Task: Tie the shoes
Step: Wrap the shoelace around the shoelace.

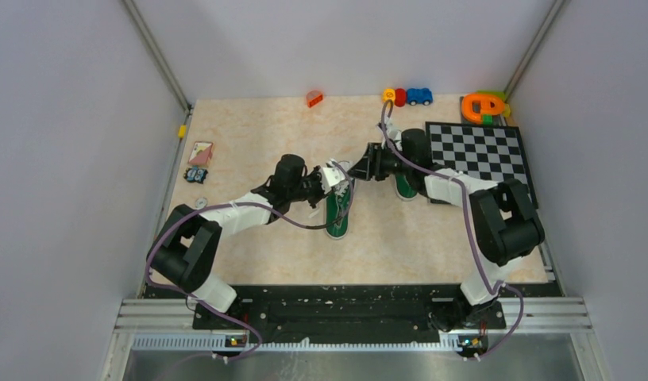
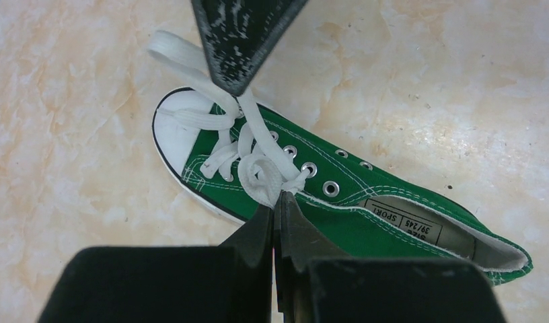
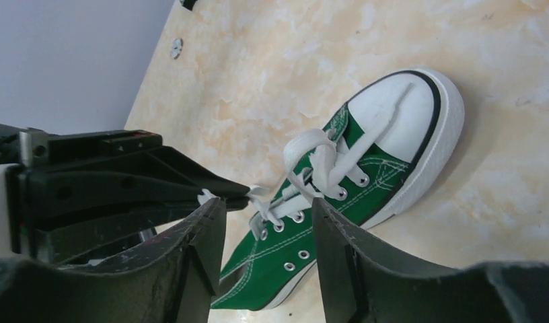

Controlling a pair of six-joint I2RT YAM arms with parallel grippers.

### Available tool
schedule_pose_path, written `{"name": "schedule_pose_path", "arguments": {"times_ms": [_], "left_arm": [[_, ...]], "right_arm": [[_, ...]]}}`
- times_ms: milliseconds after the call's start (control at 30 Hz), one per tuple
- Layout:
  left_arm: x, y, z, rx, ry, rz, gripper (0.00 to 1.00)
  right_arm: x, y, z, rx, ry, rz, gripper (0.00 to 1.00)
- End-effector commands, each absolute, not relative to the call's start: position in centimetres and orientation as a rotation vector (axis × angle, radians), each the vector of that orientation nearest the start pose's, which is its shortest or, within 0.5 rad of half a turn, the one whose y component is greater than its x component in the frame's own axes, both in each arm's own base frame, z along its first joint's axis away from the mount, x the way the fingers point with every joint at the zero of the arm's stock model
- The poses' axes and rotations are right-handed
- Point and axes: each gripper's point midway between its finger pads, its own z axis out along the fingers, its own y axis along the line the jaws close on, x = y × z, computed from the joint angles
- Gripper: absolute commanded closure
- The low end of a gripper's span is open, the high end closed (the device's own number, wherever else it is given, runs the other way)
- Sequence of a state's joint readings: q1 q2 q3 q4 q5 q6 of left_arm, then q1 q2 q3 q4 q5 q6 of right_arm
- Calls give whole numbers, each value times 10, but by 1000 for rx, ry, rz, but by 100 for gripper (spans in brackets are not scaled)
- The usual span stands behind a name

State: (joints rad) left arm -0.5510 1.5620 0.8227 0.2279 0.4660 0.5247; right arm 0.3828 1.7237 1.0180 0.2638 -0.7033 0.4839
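A green shoe (image 2: 352, 232) lies mid-worktop (image 2: 90, 134), a size label (image 2: 401, 222) inside its opening. The left tool (image 2: 280, 202) is pressed together, pinching its white lace (image 2: 258, 176). The right tool (image 3: 268, 208) stands spread over the laces. The other shoe (image 1: 406, 190) lies nearby.

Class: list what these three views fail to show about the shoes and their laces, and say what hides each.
- Second shoe: top view, mostly under the right arm; absent from both wrist views.
- Lace end: left wrist view, pinched inside the shut left claw.
- Heel of the shoe being tied: right wrist view, behind the open right claw.
- Knot state: top view, too small.
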Motion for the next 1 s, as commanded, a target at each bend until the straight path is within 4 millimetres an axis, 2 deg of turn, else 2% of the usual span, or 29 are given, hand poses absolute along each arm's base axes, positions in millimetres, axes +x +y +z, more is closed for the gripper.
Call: {"name": "schedule_pose_path", "arguments": {"times_ms": [0, 100, 267, 533, 700, 833, 900, 967], "left_arm": [[338, -277, 116, 1266, 1577, -497, 100], [337, -277, 116, 1265, 1576, -499, 100], [336, -278, 115, 1263, 1577, -506, 100], [335, -277, 119, 1257, 1569, -509, 100], [334, -278, 119, 1258, 1568, -516, 100], [335, -278, 119, 1251, 1570, -512, 100], [335, -277, 119, 1245, 1571, -509, 100], [336, -277, 119, 1243, 1569, -509, 100]], "right_arm": [[375, 281, 166, -308, 1961, 1222, 41], [373, 275, 167, -272, 1924, 1199, 37], [371, 270, 164, -187, 1871, 1206, 37], [376, 246, 152, -18, 1857, 1089, 29], [367, 233, 143, 90, 1861, 1075, 30], [358, 223, 136, 255, 1894, 1084, 32], [355, 225, 134, 343, 1942, 1075, 36], [350, 229, 138, 372, 1991, 995, 33]]}}
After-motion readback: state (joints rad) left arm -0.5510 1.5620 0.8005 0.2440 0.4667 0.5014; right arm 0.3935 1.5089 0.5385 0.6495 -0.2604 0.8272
